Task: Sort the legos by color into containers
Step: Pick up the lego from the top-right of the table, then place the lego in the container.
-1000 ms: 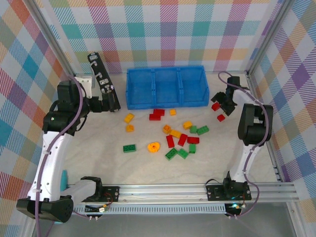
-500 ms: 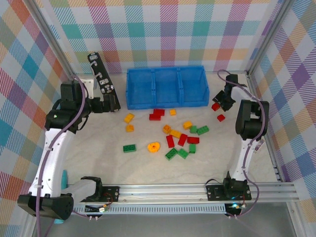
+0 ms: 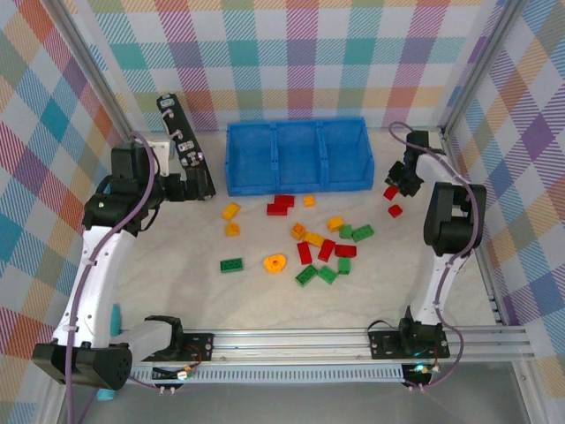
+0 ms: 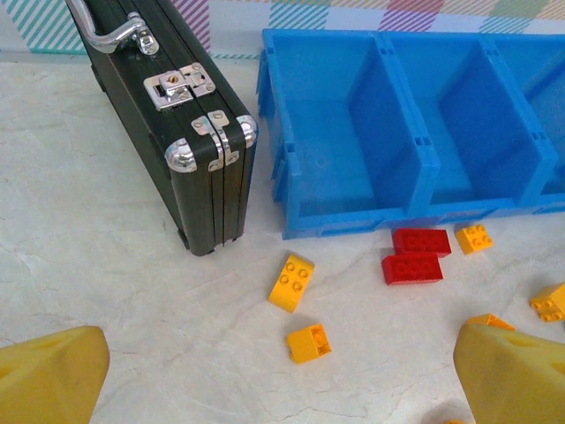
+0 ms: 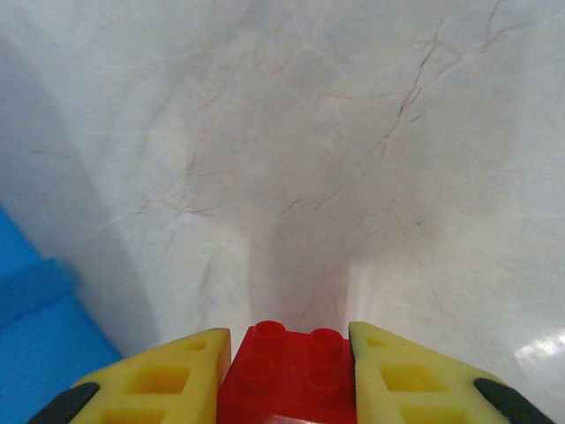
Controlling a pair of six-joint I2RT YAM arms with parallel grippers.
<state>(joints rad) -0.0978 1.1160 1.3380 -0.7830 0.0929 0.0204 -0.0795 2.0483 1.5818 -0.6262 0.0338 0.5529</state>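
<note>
My right gripper (image 5: 284, 353) is shut on a small red brick (image 5: 290, 371) and holds it over bare table just right of the blue three-compartment bin (image 3: 300, 184). The held red brick (image 3: 390, 192) sits in that gripper (image 3: 394, 187), and another red brick (image 3: 395, 210) lies below it. Red, green and yellow-orange legos are scattered in front of the bin, among them an orange ring (image 3: 275, 262) and a green brick (image 3: 231, 264). My left gripper (image 4: 282, 375) is open and empty above two yellow bricks (image 4: 292, 282) (image 4: 309, 343), left of two red bricks (image 4: 421, 240).
A black case with metal latches (image 4: 177, 115) stands on edge against the bin's left end (image 4: 353, 223), close to my left gripper (image 3: 196, 187). The metal frame post (image 3: 459, 168) runs just right of the right arm. The bin's corner (image 5: 35, 344) shows left of the right fingers.
The right gripper has drifted slightly right and towards the back with the red brick in it, and its elbow swung right. The left arm shifted only a little.
</note>
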